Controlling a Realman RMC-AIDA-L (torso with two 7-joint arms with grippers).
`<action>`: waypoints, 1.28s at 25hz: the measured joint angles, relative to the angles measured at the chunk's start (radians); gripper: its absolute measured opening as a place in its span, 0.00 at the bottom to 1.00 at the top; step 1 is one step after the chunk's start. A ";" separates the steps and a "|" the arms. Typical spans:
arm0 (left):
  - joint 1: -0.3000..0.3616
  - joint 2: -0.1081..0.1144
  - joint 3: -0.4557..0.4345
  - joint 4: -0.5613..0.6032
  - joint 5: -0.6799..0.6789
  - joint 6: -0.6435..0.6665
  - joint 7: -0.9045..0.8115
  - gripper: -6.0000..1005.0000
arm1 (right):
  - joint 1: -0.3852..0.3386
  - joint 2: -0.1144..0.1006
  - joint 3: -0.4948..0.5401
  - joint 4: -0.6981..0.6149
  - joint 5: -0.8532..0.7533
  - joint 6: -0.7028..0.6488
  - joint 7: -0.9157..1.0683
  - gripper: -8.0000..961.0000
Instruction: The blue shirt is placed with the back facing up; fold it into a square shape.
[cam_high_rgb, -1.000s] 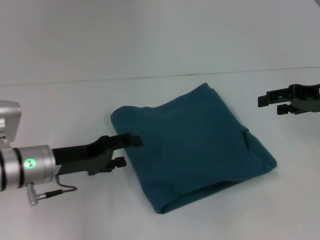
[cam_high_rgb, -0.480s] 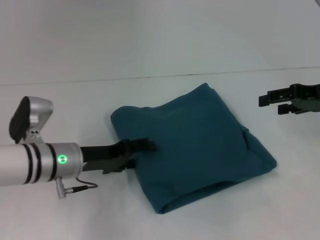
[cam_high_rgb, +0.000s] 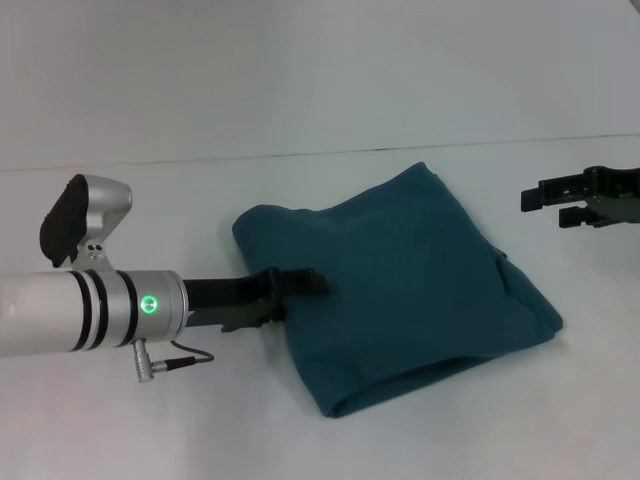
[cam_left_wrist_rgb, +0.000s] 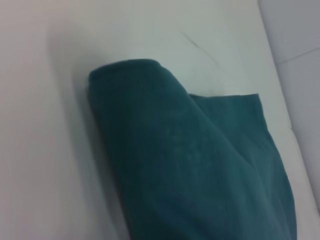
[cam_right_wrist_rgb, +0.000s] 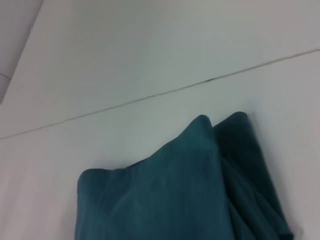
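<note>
The blue shirt (cam_high_rgb: 410, 270) lies folded into a rough square on the white table (cam_high_rgb: 120, 420), plain side up. My left gripper (cam_high_rgb: 283, 300) is at the shirt's left edge, jaws apart; its upper finger (cam_high_rgb: 300, 283) lies over the cloth and the lower one sits by the edge. The left wrist view shows the shirt's folded edge (cam_left_wrist_rgb: 200, 165) close up, without the fingers. My right gripper (cam_high_rgb: 560, 205) hangs open and empty above the table, right of the shirt. The right wrist view shows the shirt's far corner (cam_right_wrist_rgb: 165, 195).
The white table runs on past the shirt on all sides. A thin seam (cam_high_rgb: 200, 160) crosses it behind the shirt. A grey cable (cam_high_rgb: 185, 355) hangs under my left wrist.
My left gripper has moved right, onto the shirt's left edge. The shirt has slid slightly to the right. The right gripper has not moved.
</note>
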 joint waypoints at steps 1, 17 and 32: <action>0.001 0.000 0.000 0.003 0.000 0.002 0.000 0.81 | 0.000 0.000 0.000 0.000 0.003 -0.001 0.000 0.87; -0.007 -0.004 0.023 -0.003 -0.004 -0.013 0.003 0.34 | -0.003 -0.003 0.000 0.000 0.032 -0.006 0.006 0.87; 0.010 -0.005 0.015 0.007 -0.011 0.033 0.008 0.01 | -0.002 -0.003 0.000 0.003 0.032 -0.009 0.007 0.87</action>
